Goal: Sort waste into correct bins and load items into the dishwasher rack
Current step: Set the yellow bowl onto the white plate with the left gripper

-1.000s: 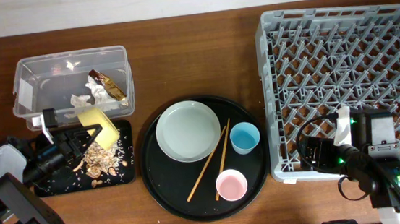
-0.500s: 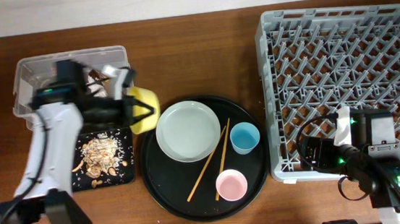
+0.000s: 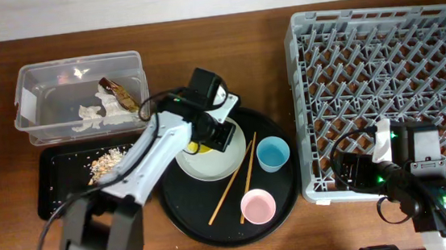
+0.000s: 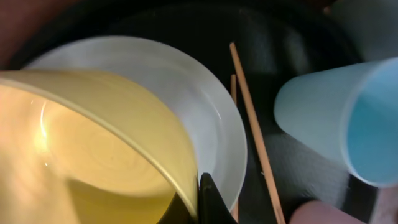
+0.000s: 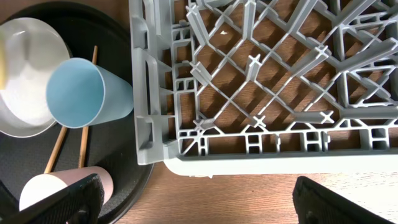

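My left gripper point(image 3: 208, 134) is shut on the small yellow bowl point(image 4: 93, 143) and holds it tilted just over the pale grey-green plate point(image 3: 214, 160) on the round black tray. The light blue cup point(image 3: 272, 153) and the pink cup point(image 3: 258, 206) stand on that tray to the right. The clear tub point(image 3: 41, 84) holds white tissue point(image 3: 92, 114) and the gold-brown wrapper point(image 3: 121, 94). Food scraps point(image 3: 109, 161) lie in the shallow black tray point(image 3: 67, 195). My right gripper point(image 5: 199, 202) is open and empty at the front left corner of the grey rack point(image 3: 388, 70).
Two wooden chopsticks point(image 3: 240, 176) lie slanted on the round black tray point(image 3: 182, 209) between the plate and the cups. The rack also shows in the right wrist view point(image 5: 280, 74), with the blue cup point(image 5: 87, 93) close to its left wall.
My left arm has swung right with the yellow bowl, from over the black tray and tub to over the plate. The right arm has not moved.
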Robot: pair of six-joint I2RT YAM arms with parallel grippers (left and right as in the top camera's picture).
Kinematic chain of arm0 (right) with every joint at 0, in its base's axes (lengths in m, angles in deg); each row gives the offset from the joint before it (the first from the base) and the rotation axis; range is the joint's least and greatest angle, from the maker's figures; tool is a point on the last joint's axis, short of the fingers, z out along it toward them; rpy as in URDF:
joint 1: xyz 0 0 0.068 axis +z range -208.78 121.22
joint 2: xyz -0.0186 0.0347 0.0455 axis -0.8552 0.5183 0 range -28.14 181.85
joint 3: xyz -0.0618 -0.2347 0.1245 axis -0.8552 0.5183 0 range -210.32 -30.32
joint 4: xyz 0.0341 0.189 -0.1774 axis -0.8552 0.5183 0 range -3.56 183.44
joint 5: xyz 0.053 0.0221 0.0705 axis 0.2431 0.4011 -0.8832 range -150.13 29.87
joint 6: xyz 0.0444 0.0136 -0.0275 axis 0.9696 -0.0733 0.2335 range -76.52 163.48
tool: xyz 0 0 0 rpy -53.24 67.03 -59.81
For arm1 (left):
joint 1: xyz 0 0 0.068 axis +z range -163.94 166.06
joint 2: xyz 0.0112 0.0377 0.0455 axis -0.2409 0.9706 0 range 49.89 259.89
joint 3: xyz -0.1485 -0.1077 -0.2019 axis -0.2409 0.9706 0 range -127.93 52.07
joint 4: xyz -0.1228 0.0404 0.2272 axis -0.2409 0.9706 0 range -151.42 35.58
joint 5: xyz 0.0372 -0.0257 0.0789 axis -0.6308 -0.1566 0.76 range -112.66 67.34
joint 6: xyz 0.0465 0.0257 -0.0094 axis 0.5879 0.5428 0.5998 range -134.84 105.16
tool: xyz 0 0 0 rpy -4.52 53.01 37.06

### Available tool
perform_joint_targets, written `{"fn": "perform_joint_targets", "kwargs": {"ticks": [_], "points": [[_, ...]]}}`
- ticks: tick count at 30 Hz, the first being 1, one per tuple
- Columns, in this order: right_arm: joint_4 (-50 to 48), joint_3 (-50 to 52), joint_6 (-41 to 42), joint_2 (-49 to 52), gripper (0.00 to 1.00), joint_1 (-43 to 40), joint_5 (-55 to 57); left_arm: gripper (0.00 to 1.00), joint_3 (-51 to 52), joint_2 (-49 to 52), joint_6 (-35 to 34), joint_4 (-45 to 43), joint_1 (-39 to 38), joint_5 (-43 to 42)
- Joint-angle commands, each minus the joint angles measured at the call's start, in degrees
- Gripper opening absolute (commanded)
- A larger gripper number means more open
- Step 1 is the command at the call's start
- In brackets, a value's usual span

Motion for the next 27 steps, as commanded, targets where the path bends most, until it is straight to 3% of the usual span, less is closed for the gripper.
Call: {"fn": "perform_joint_targets", "kwargs": {"ticks": [1,3,5,8,11,15,27], "points": [[0.0,-1.0,0.4,-0.3,0.98,0.3,0.3,0.05,-0.8,3.7,-1.0,-0.7,-1.4,0.8],[0.0,-1.0,0.4,-0.3,0.98,0.3,0.3,0.07,-0.8,4.2,-1.0,-1.2,-1.4,0.8],[0.0,-1.0,0.4,-0.3,0.98,0.3,0.3,0.25,-0.8,4.2,-1.0,-1.4,-1.4,0.8],[0.0,-1.0,0.4,-0.3,0.98,0.3,0.3,0.33,-1.2,3.5,-1.0,-0.1,-1.4,0.3],[0.0,-1.0,0.4,-0.3,0.98,0.3,0.3,0.35,-3.9,0.8,-1.0,2.0,-1.4,-3.7],[0.0,-1.0,0.4,-0.1,0.98,0.3,0.3,0.39,-5.0,-1.9,-1.0,-1.9,-1.7,-13.9],[0.5,-1.0,0.4,1.8,0.98,0.3,0.3,0.43,-4.9,7.0,-1.0,-3.7,-10.2,-6.7]]}}
